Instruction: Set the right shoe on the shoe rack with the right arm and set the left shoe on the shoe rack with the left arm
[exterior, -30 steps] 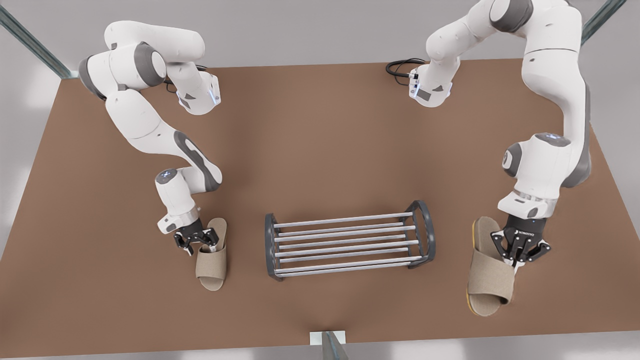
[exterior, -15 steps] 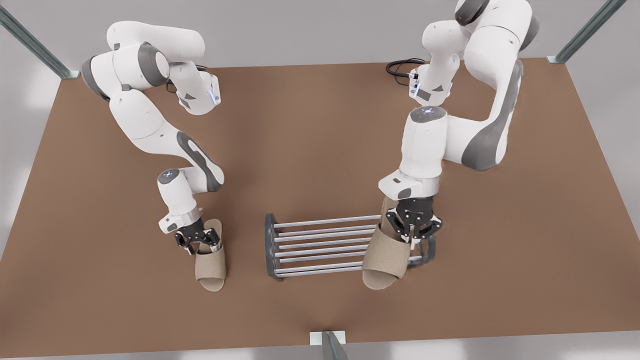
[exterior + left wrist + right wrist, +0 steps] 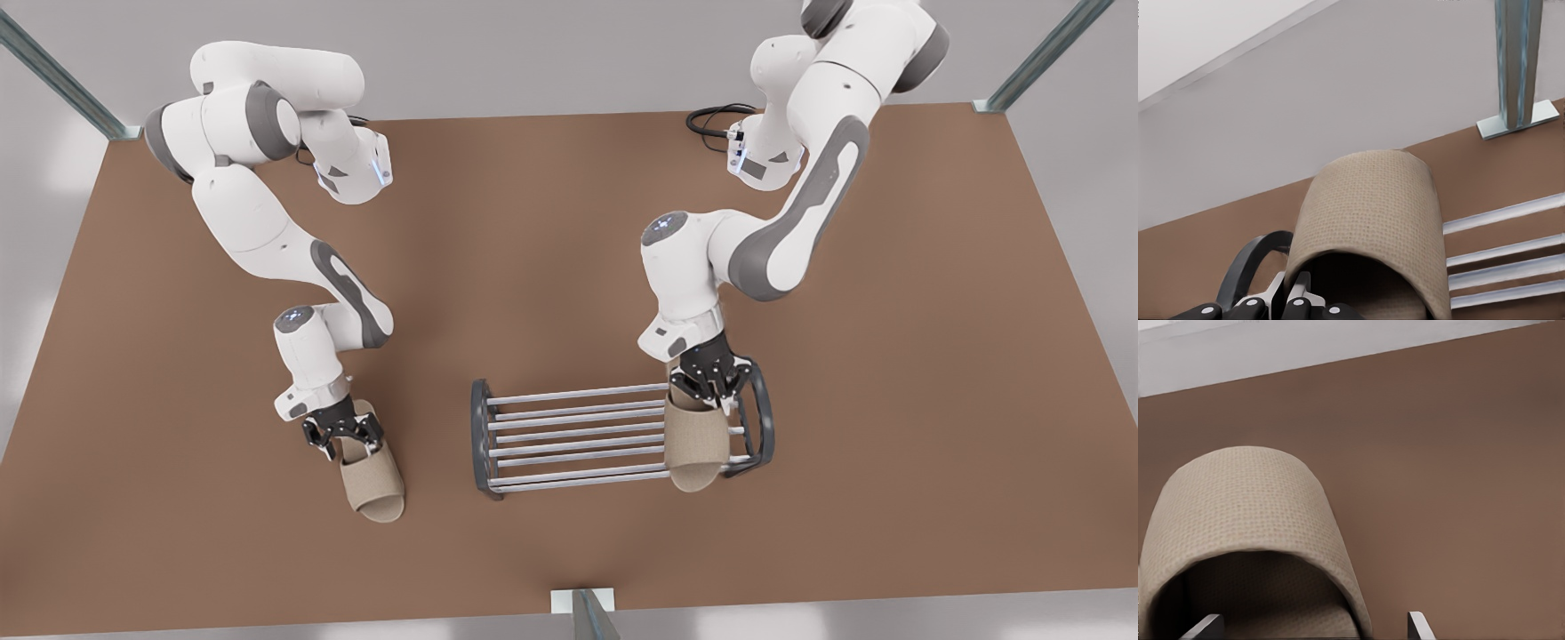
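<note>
The shoe rack [image 3: 578, 436] of silver bars stands mid-table. One beige slipper, the left shoe [image 3: 695, 440], lies across the bars at the rack's end on the front view's right, toe past the front bar. My left gripper [image 3: 709, 387] is at its strap, shut on it. The left wrist view shows that slipper [image 3: 1371, 213], the gripper [image 3: 1291, 300], the bars [image 3: 1505, 253] and a dark hoop [image 3: 1248, 260]. The right shoe [image 3: 372, 480] lies on the table at the front view's left. My right gripper [image 3: 342, 436] is open at its strap, with one fingertip [image 3: 1205, 627] inside.
A black cable [image 3: 711, 120] lies at the table's far edge by an arm's base. Metal frame posts stand at the near edge [image 3: 587, 613] and the far corners [image 3: 1031, 62]. Bare brown table [image 3: 933, 400] surrounds the rack.
The left arm carried its slipper from the table at the front view's right onto the rack's end. The right gripper shifted slightly and its slipper turned a little.
</note>
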Tool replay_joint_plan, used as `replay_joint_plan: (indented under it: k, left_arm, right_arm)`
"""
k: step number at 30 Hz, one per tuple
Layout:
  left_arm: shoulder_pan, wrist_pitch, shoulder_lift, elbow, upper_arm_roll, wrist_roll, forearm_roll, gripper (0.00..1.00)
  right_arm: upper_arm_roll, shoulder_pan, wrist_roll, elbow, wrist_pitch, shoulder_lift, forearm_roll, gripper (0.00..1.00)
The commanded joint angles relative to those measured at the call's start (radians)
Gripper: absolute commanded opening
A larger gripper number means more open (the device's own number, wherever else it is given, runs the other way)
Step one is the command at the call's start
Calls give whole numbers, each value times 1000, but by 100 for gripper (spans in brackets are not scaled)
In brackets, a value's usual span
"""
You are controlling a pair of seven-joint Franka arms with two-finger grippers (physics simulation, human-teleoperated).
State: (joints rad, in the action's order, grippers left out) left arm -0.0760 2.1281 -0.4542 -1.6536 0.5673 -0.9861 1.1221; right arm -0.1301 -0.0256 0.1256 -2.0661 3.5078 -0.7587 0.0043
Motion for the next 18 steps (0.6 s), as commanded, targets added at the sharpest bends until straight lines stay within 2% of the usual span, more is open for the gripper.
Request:
replay_joint_plan:
  k: [1,6,12,18]
  left_arm:
    - [-2,52,-14,0,0,-537,10,21]
    - [-1,141,-46,-8,0,-583,19,21]
    - [33,171,-27,-94,0,-592,130,21]
    - [41,176,-24,-115,2,-592,140,21]
  right_arm:
    - [0,0,-15,1,-1,2,2,100]
    - [1,-7,-26,-9,-1,18,-1,100]
    - [0,-37,-107,-71,-1,68,-3,100]
    - [-2,-19,-101,3,-3,30,13,100]
